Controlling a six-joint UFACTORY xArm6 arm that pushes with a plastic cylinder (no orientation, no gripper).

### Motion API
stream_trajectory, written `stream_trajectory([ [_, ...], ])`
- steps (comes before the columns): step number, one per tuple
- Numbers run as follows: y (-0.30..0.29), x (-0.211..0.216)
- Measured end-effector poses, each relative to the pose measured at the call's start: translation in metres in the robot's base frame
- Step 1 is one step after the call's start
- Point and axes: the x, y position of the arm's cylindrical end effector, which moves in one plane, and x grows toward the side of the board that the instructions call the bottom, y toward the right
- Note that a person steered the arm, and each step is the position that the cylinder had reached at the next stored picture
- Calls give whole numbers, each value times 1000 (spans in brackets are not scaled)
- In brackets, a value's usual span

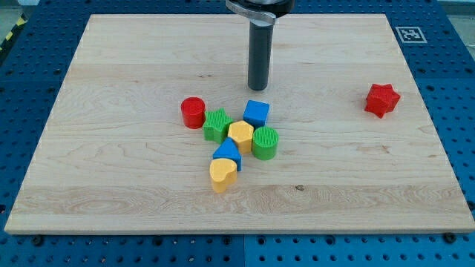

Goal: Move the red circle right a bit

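The red circle is a short red cylinder standing left of the board's middle, at the left end of a cluster of blocks. A green star sits right beside it, touching or nearly so. My tip is the lower end of a dark rod coming down from the view's top. It stands above and to the right of the red circle, just above the blue cube, with a small gap between them.
The cluster also holds a yellow hexagon, a green cylinder, a blue triangular block and a yellow heart. A red star lies alone at the view's right. The wooden board rests on a blue perforated table.
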Motion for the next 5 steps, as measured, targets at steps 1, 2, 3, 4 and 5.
stream_trajectory([
  [1, 0, 0],
  [2, -12, 1],
  [3, -86, 0],
  [4, -151, 8],
  [5, -181, 54],
])
